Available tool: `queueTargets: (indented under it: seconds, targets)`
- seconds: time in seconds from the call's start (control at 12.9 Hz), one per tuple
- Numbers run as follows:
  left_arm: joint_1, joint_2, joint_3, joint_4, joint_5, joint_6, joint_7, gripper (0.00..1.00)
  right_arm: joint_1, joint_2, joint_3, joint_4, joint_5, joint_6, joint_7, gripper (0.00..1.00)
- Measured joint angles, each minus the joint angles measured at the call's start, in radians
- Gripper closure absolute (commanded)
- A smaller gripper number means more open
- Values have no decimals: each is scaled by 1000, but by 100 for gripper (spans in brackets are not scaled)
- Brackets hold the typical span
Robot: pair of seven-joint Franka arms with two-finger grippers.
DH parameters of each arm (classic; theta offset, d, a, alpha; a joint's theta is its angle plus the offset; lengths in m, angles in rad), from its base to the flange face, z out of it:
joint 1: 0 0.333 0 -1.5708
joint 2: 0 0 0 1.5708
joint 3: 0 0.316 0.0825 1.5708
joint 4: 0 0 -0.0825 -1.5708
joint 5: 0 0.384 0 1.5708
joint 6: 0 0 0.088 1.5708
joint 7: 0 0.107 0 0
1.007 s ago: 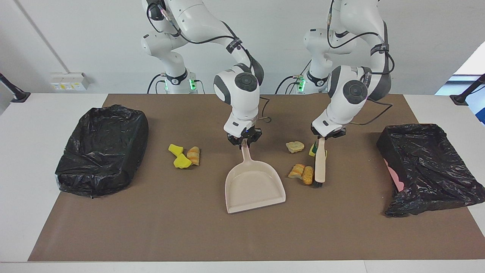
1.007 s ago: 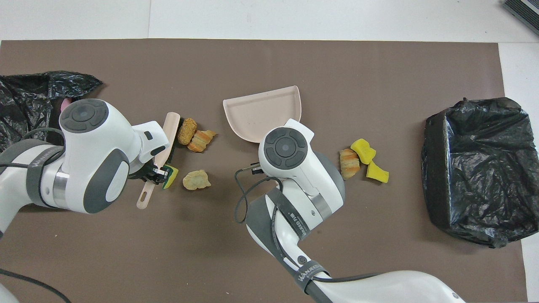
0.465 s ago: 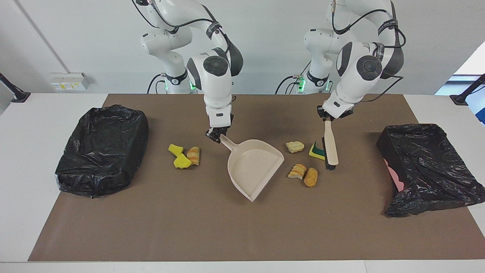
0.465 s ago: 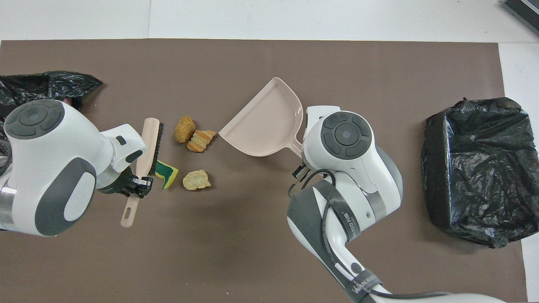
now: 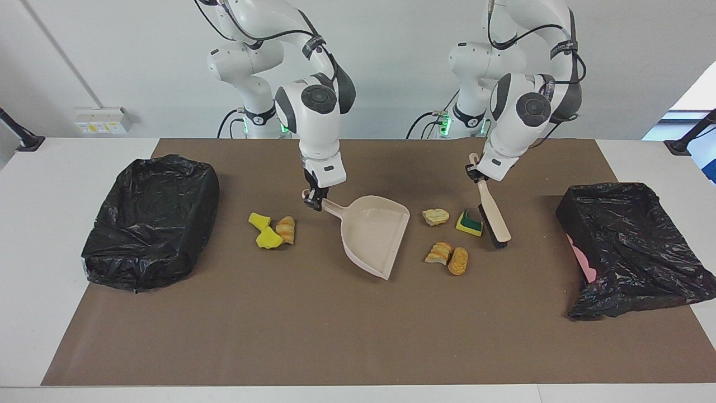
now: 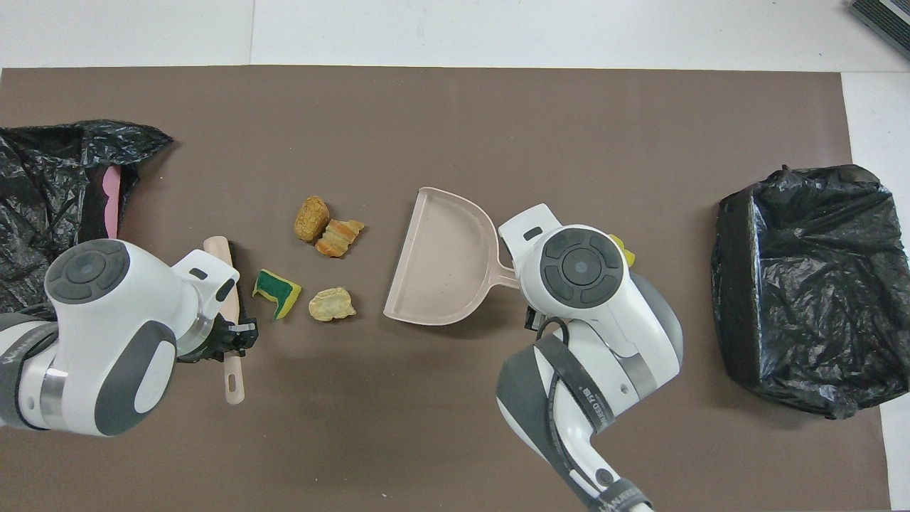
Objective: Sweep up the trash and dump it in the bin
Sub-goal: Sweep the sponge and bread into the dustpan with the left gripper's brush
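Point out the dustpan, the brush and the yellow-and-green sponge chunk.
dustpan (image 5: 373, 235), facing view, bare floor of the pan.
brush (image 5: 494, 214), facing view, beige back of the head.
yellow-and-green sponge chunk (image 6: 277, 292), overhead view, its green face.

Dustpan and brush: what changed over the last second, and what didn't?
The right gripper swung the dustpan round by its handle, so its mouth now faces the four chunks toward the left arm's end. The left gripper drew the brush away from the two striped chunks to beside the yellow-and-green chunk. Both grips held. All seven chunks and both bins stayed put; nothing is in the pan.
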Motion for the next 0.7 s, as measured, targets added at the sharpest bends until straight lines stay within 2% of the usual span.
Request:
queueTargets:
  seconds: [0.31, 0.7]
  targets:
    - [-4, -7, -11, -42, 1, 0, -22, 100, 29, 10, 1, -20, -1, 21, 2, 100]
    - [-129, -16, -26, -111, -18, 24, -94, 100, 33, 9, 2, -20, 36, -48, 13, 100]
